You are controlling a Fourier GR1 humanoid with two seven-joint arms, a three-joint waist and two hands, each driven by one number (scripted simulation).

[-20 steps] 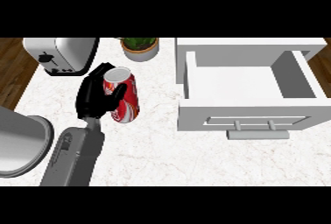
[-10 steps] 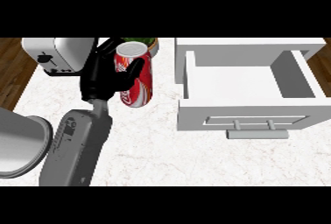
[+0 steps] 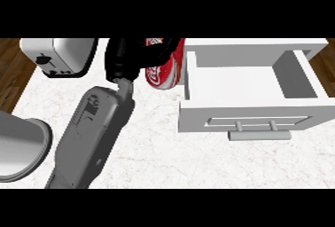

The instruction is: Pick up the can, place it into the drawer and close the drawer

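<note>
The red can with white lettering is held up off the counter, tilted, with its top cut off by the view's upper edge. My left hand is shut on it from the left, and its black fingers hide part of the can's side. The grey left forearm runs down to the lower left. Just right of the can stands the white drawer, pulled open, its inside bare, with a bar handle on its front. The can hangs beside the drawer's left wall, not over its inside. My right hand is not visible.
A silver toaster stands at the back left of the white marble counter. A grey round object sits at the left edge beside my forearm. Wooden floor shows beyond the counter's left edge.
My left hand has carried the can upward and to the right, from the counter's middle left to beside the drawer's left wall. The potted plant at the back is now hidden.
</note>
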